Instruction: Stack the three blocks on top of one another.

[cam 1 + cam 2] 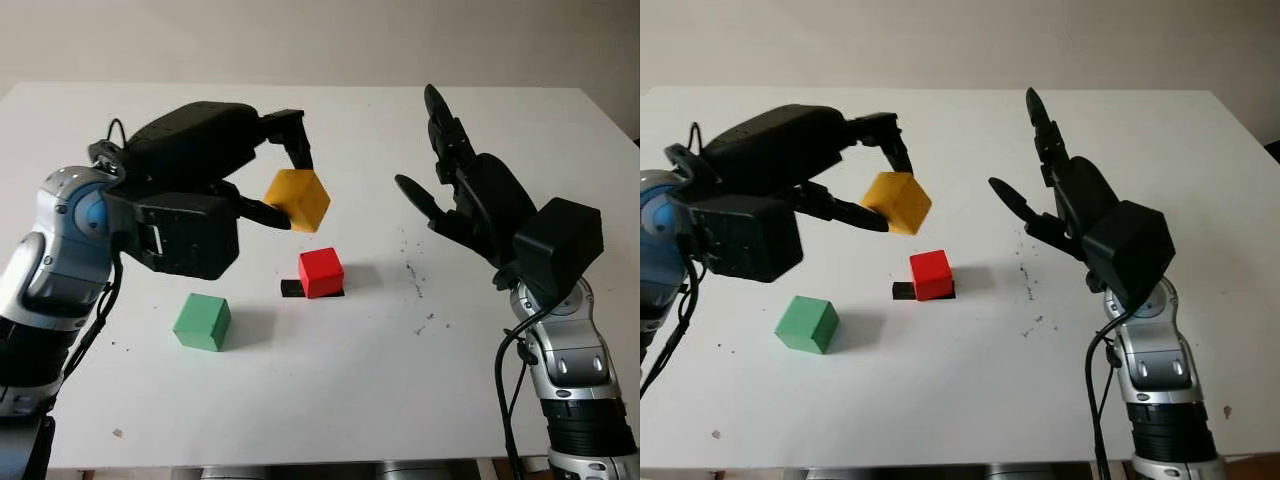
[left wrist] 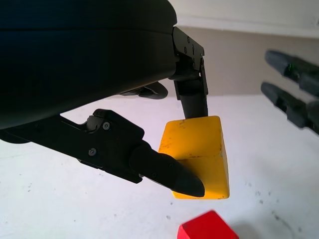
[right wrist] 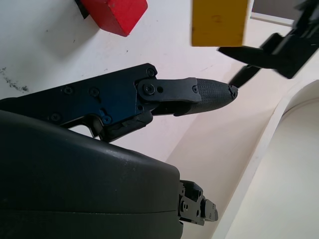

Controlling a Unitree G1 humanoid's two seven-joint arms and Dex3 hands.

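Observation:
My left hand is shut on the yellow block, holding it tilted in the air above and a little behind-left of the red block. The wrist view shows the yellow block pinched between black fingers, with the red block just below. The red block sits on the white table against a small black strip. The green block stands alone at the front left. My right hand is open, raised at the right of the table.
Small dark specks mark the table right of the red block. The table's front edge runs along the bottom of the head views, and a wall rises behind the far edge.

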